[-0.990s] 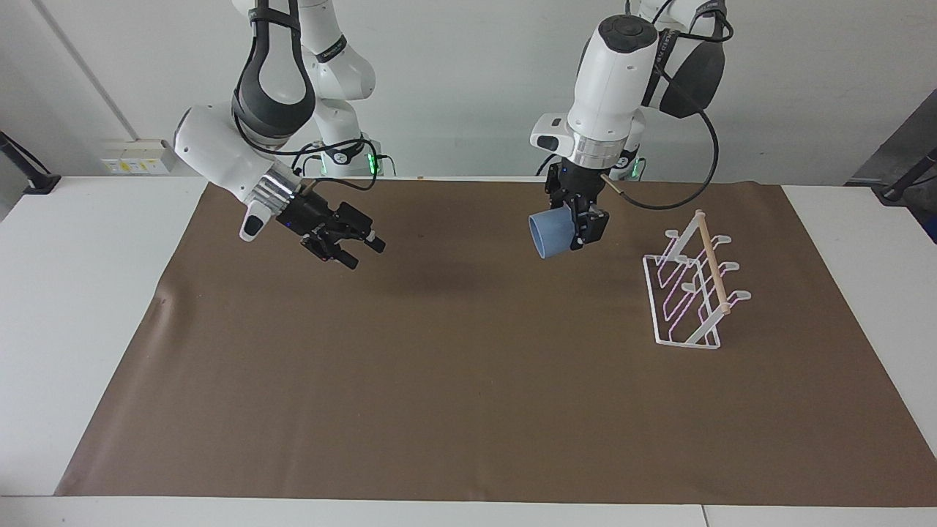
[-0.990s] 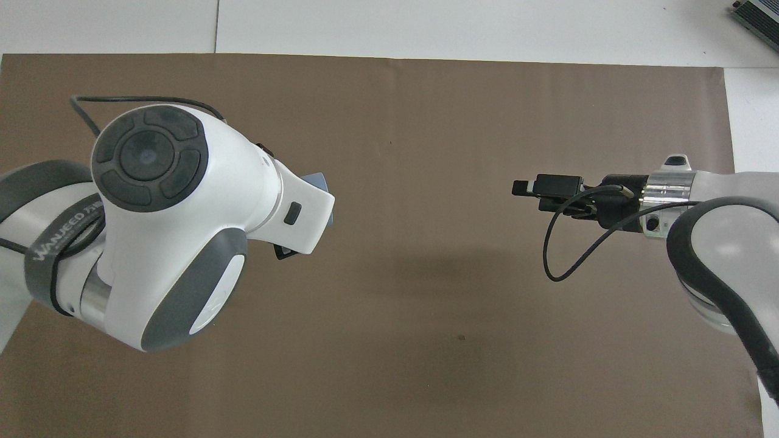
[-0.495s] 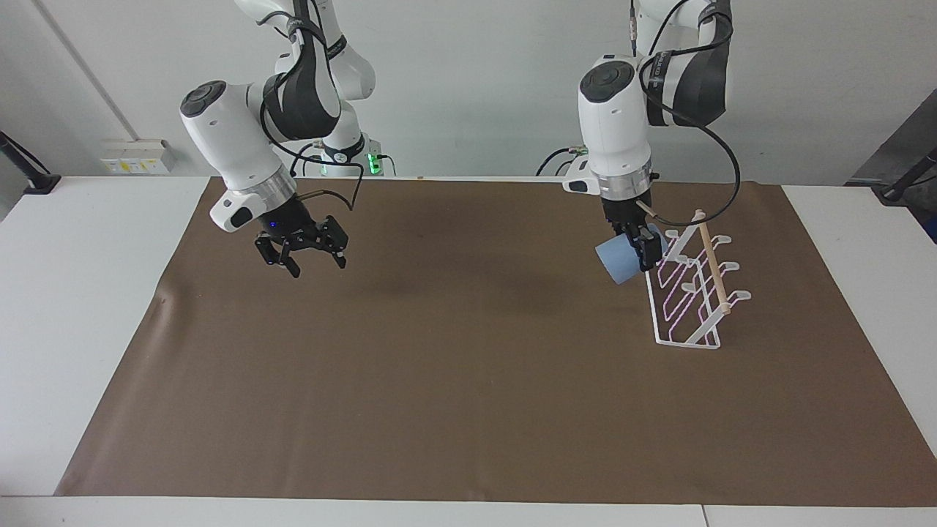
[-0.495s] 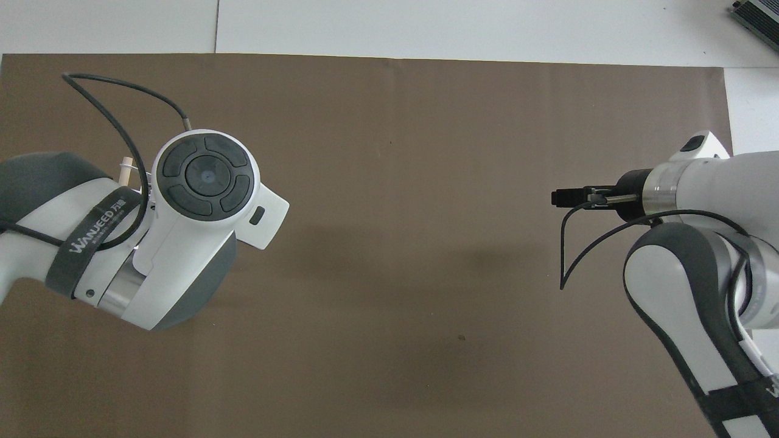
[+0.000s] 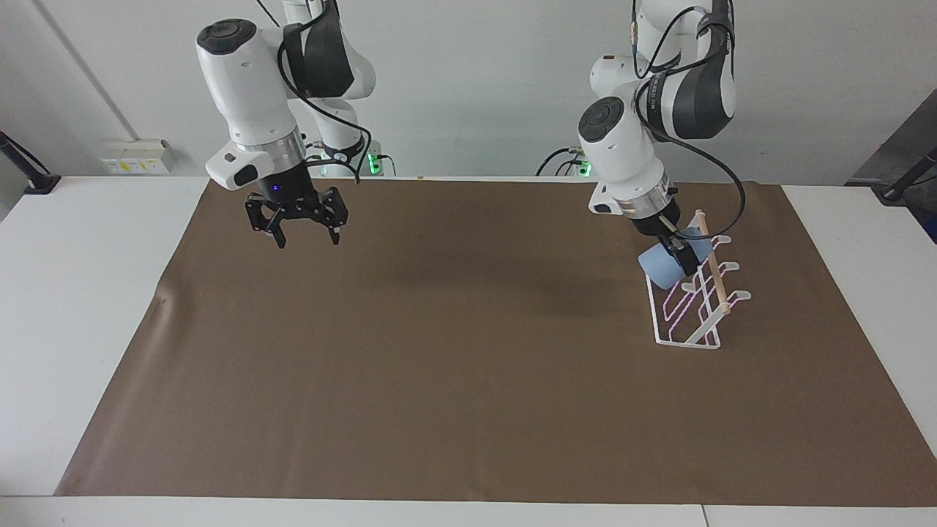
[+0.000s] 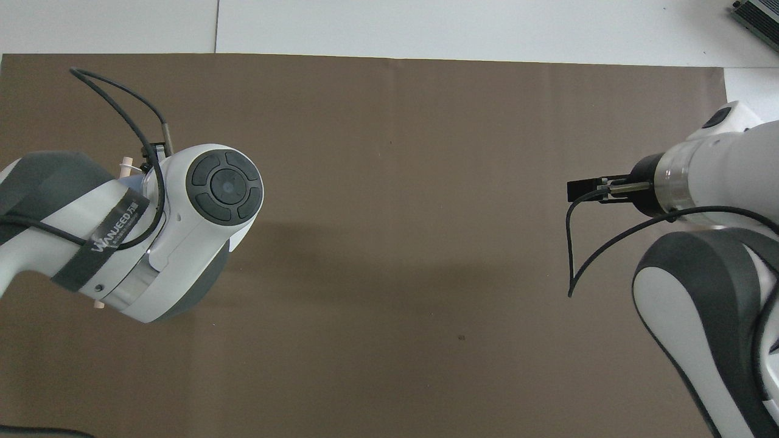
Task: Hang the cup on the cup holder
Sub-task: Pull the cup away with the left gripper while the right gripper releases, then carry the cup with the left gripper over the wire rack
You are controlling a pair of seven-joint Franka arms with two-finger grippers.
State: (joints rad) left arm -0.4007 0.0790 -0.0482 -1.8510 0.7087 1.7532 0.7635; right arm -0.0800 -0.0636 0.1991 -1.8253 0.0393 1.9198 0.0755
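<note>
The light-blue cup (image 5: 657,269) is tilted on its side in my left gripper (image 5: 684,258), which is shut on it. The cup is against the prongs of the white wire cup holder (image 5: 688,307), at the holder's end farther from the robots and below its wooden dowel (image 5: 714,271). The holder stands on the mat toward the left arm's end of the table. In the overhead view my left arm (image 6: 182,231) hides most of the cup and of the holder; only the dowel's ends and a bit of the cup show. My right gripper (image 5: 306,234) is open and empty, pointing down above the mat; it also shows in the overhead view (image 6: 581,188).
A brown mat (image 5: 468,380) covers most of the white table (image 5: 73,293). A grey device (image 6: 758,12) sits at the table's corner farthest from the robots, at the right arm's end.
My left gripper has carried the cup from over the mat's middle to the holder's prongs and tilted it. My right gripper has moved outward to the right, risen and turned to point down.
</note>
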